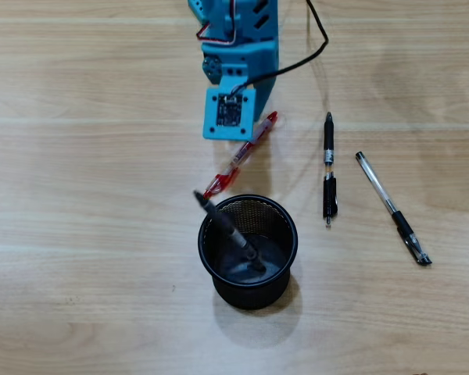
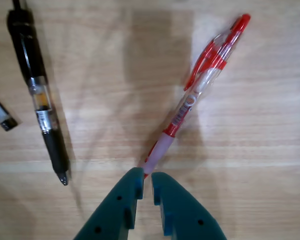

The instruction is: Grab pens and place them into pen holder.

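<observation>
In the overhead view the black mesh pen holder (image 1: 285,275) stands on the wooden table with one dark grey pen (image 1: 228,232) leaning inside, its end over the left rim. The red-and-clear pen (image 1: 238,156) (image 2: 200,85) lies flat and diagonal between the holder and my blue arm (image 1: 238,47). A black pen (image 1: 328,168) (image 2: 40,95) and a clear pen with a black end (image 1: 392,209) lie to the right. In the wrist view my gripper (image 2: 145,175) hovers at the red pen's writing tip. Its teal fingers are almost together, leaving a thin slit and holding nothing.
A black cable (image 1: 313,47) runs from the arm across the table at the top. The clear pen's end (image 2: 1,114) shows at the left edge of the wrist view. Bare wood lies to the left of the holder and arm.
</observation>
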Action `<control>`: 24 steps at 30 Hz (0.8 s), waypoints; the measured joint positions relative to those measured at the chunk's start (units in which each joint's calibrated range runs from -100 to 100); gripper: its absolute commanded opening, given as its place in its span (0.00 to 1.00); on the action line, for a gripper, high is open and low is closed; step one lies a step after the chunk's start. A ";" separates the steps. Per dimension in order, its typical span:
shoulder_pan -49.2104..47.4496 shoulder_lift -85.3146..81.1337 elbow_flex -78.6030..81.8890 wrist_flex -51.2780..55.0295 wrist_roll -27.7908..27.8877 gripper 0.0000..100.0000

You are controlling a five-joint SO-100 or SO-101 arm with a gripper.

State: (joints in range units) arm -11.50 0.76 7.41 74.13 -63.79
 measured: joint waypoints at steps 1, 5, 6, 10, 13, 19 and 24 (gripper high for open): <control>-0.27 1.19 0.00 0.00 0.00 0.04; 0.36 4.92 0.00 -3.11 0.00 0.16; 0.63 5.94 0.00 -5.71 0.00 0.18; 0.27 7.38 0.00 -7.79 0.00 0.19; 0.36 8.40 -0.09 -8.04 0.00 0.19; 1.44 10.01 0.00 -8.04 0.00 0.19; 1.44 11.79 0.09 -8.04 -0.83 0.19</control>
State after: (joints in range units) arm -10.06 12.55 7.50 66.09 -64.62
